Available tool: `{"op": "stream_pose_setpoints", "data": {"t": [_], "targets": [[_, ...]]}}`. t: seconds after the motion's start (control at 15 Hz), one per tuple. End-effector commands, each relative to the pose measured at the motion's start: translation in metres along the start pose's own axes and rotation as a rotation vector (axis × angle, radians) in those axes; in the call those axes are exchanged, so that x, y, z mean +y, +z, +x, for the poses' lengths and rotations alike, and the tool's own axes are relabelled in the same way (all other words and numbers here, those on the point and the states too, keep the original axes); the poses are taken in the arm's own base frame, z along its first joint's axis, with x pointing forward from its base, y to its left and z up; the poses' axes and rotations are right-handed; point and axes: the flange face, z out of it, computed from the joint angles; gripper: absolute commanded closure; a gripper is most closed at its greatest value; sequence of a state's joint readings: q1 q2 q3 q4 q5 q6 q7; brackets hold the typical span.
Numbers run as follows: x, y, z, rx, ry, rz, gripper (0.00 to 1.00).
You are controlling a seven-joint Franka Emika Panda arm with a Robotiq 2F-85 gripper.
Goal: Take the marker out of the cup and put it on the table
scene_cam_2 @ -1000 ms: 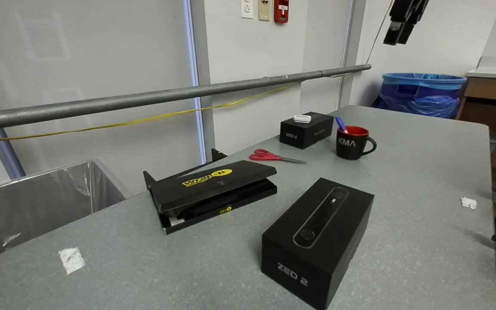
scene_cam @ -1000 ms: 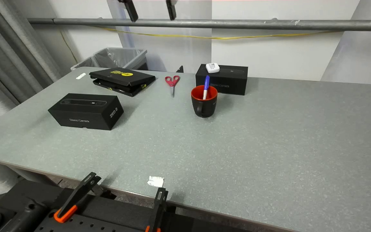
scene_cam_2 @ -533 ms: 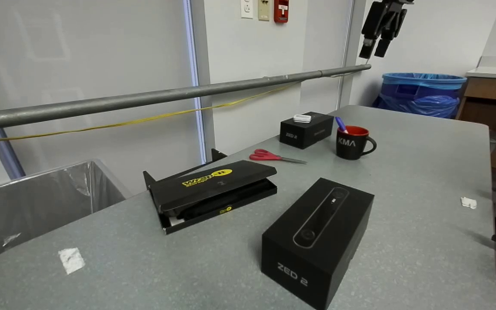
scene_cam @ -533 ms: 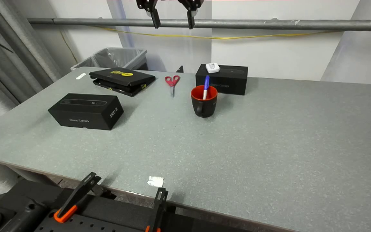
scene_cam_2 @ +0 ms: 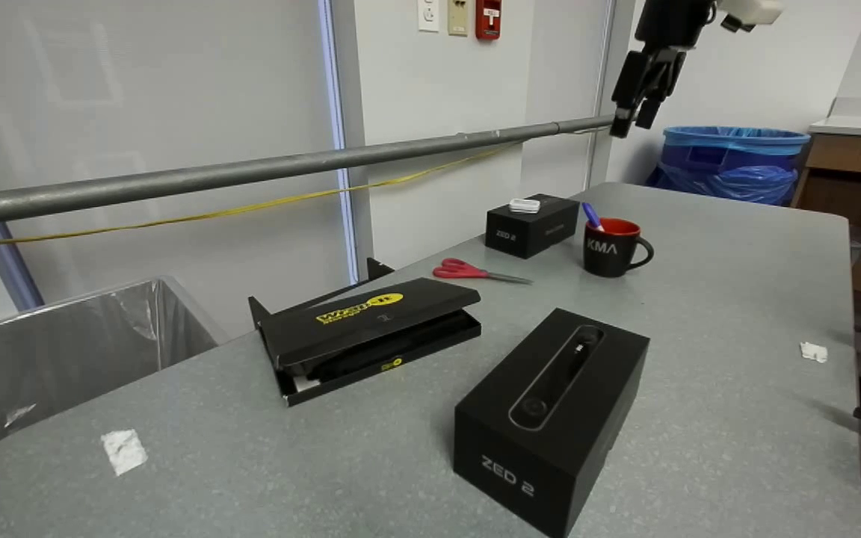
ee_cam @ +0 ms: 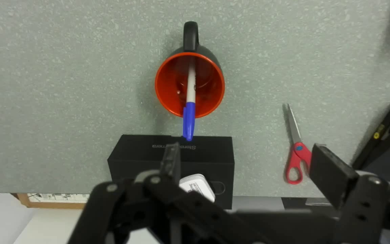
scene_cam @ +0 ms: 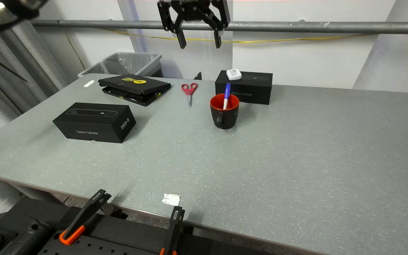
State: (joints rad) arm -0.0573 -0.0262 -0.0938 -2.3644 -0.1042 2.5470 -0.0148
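Note:
The marker (scene_cam: 227,94), blue-capped with a white body, leans in the cup (scene_cam: 225,120), cap up and past the rim. The cup is black outside and red inside. It stands upright on the grey table (scene_cam: 296,159). The marker (scene_cam_2: 592,216) and cup (scene_cam_2: 608,255) also show in an exterior view. In the wrist view the marker's cap (ee_cam: 189,118) points toward the gripper side, over the cup's rim (ee_cam: 160,95). My gripper (scene_cam: 200,46) is open and empty, well above the table. It also shows in an exterior view (scene_cam_2: 633,128) and the wrist view (ee_cam: 245,147), apart from the marker.
A black box (scene_cam: 250,90) with a white case (scene_cam: 233,74) on top stands just behind the cup. Red-handled scissors (scene_cam: 189,91) lie beside it. A flat black box (scene_cam: 135,86) and another black box (scene_cam: 94,122) are farther off. A pipe (scene_cam: 278,26) runs along the wall.
My gripper has come down and, in an exterior view, moved right toward the cup, staying open. More of the arm now shows. The marker, cup and boxes have not moved.

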Motion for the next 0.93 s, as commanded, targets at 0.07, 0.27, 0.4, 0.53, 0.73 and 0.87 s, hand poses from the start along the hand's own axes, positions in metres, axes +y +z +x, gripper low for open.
{"op": "stream_pose_setpoints", "data": {"t": [0.07,0.27,0.4,0.53,0.73,0.87], "targets": [[0.010,0.075,0.018,-0.010,0.008,-0.030,0.00],[0.014,0.108,0.024,-0.011,0.014,-0.031,0.00],[0.017,0.124,0.030,0.004,0.013,-0.034,0.00],[0.020,0.135,0.037,0.015,0.019,-0.040,0.00],[0.024,0.149,0.045,0.014,0.026,-0.049,0.00],[0.026,0.156,0.049,0.008,0.031,-0.054,0.00]]}}
